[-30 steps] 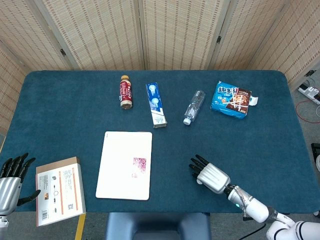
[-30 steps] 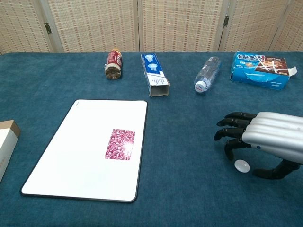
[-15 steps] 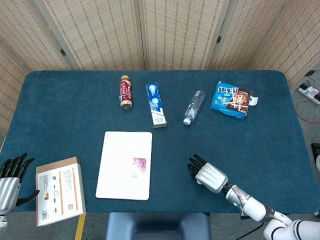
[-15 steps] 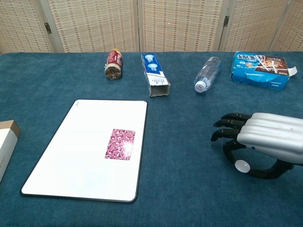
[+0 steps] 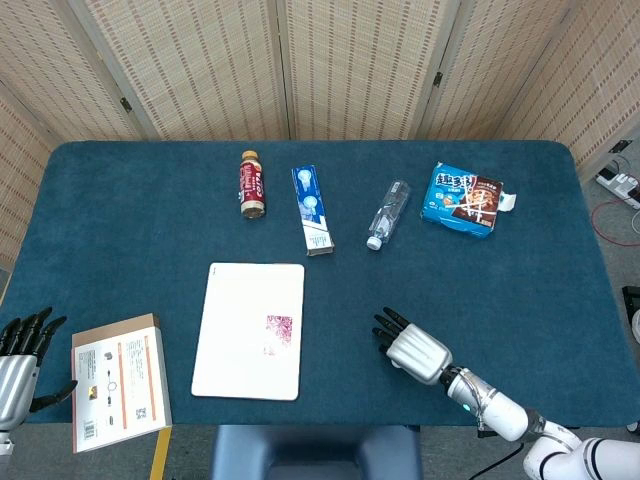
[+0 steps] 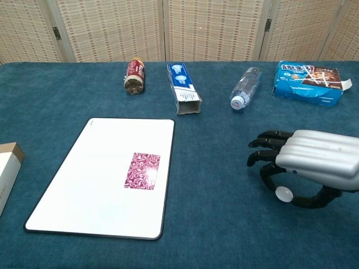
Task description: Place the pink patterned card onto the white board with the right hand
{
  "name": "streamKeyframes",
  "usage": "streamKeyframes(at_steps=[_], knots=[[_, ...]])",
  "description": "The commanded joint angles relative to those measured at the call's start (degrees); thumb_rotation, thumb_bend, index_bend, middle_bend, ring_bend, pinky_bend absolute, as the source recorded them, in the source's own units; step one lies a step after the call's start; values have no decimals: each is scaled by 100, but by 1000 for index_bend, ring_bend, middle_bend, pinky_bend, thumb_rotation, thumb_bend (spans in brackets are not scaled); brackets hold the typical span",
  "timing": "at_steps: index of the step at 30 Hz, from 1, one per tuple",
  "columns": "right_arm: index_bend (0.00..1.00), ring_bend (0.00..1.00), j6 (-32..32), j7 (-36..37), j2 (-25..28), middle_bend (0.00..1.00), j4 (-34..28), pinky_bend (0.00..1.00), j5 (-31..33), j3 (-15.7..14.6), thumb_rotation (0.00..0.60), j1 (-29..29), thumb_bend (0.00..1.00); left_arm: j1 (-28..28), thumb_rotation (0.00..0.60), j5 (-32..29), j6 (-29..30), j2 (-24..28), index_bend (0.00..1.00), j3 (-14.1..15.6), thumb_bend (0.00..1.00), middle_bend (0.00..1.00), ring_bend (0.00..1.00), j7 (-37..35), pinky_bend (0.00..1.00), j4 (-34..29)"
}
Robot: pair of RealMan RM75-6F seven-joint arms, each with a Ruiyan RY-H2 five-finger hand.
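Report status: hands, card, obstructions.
Right hand holding a small white disc, off the board. Left hand idle at table edge. Pink patterned card flat on white board. Nothing on the card.

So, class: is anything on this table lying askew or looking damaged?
Both bottles lie on their sides: the red one and the clear one. The toothpaste box has an open end, and the cookie box has a flap sticking out. The pink card lies flat on the white board.
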Motion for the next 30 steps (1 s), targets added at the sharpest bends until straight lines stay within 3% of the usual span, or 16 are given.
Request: streamKeyframes(at_steps=[1, 9, 16, 30], knots=[[512, 33, -110, -53, 112, 211, -332, 0, 98, 186, 600, 143, 334, 2, 600, 6, -2, 6, 147, 7, 215, 78, 87, 0, 0, -1], [513, 27, -1056, -543, -64, 211, -971, 0, 866, 957, 600, 879, 335, 26, 600, 58, 64, 44, 147, 15, 214, 78, 87, 16, 0, -67], [513, 24, -1724, -1183, -783, 208, -650, 0, 1629, 1467, 600, 1614, 335, 61, 600, 45, 120, 95, 147, 10, 214, 78, 87, 16, 0, -101], [512, 7, -2095, -1963, -1726, 200, 249, 0, 2752, 1725, 600, 2626, 335, 139, 600, -20, 141, 89, 147, 38, 214, 78, 87, -40, 0, -39]])
